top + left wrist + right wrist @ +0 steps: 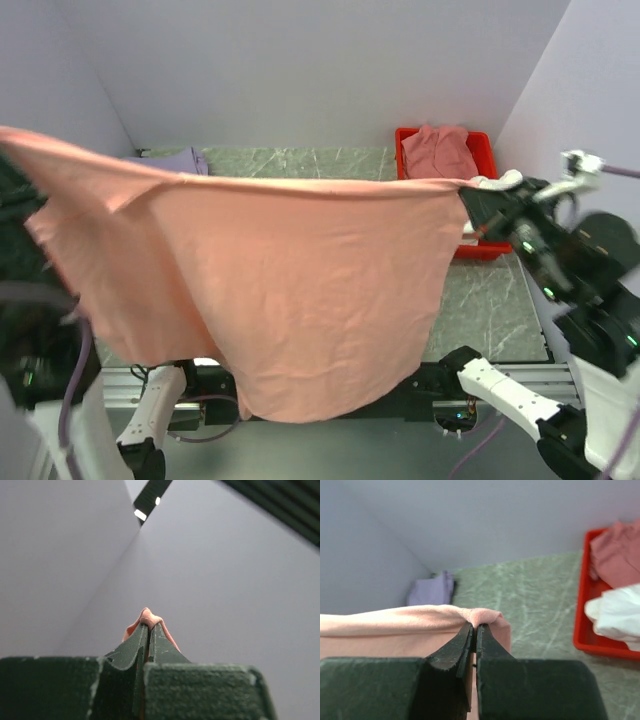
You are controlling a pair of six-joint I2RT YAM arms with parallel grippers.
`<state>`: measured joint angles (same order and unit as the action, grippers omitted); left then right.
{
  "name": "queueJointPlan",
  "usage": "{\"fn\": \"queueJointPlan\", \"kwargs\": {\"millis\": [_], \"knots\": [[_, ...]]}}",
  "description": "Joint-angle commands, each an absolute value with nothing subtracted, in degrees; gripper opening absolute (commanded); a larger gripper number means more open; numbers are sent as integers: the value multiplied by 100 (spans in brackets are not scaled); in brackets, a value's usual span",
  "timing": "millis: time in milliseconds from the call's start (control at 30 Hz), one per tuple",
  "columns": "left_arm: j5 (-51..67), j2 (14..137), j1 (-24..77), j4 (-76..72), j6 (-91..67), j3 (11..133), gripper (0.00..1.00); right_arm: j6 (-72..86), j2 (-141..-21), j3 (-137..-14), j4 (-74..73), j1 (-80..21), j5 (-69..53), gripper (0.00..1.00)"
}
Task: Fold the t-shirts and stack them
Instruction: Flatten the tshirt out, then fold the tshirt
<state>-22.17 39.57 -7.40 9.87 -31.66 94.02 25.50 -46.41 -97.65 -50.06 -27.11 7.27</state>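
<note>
The salmon-pink t-shirt hangs spread wide in the air above the table, stretched between my two grippers. My left gripper is shut on its left corner, a pinch of pink cloth showing at the tips; in the top view that gripper is hidden at the far left. My right gripper is shut on its right corner. A lavender t-shirt lies folded at the table's back left; it also shows in the right wrist view. A dusty rose t-shirt and a white t-shirt lie in the red bin.
The green marbled table runs under the hanging shirt. The red bin stands at the back right. White walls close in the back and both sides. The arm bases sit at the near edge.
</note>
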Motion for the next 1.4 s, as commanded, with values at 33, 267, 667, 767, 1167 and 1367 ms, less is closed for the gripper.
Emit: {"fn": "queueJointPlan", "kwargs": {"millis": [33, 267, 667, 767, 1167, 1367], "knots": [[-1916, 5165, -738, 230, -2699, 8440, 1, 2444, -5404, -8854, -3976, -2558, 1837, 0], [-1671, 7169, -738, -1358, -1961, 7296, 1, 2382, -7143, -7647, -2085, -1390, 99, 0], [-1011, 10397, -791, -1722, -1872, 7884, 0, 1837, -11240, -9790, -2091, -1011, -1117, 0], [-897, 10459, -870, -1784, -1977, 7814, 0, 1802, -11619, -10177, -2223, -967, -1064, 0], [-1098, 9326, -870, -1679, -2855, 6742, 0, 1644, -11768, -10538, -2513, -738, -1054, 0], [-1781, 8368, -668, -1258, -3567, 5819, 0, 1354, -11768, -10696, -2680, -668, -1230, 0]]}}
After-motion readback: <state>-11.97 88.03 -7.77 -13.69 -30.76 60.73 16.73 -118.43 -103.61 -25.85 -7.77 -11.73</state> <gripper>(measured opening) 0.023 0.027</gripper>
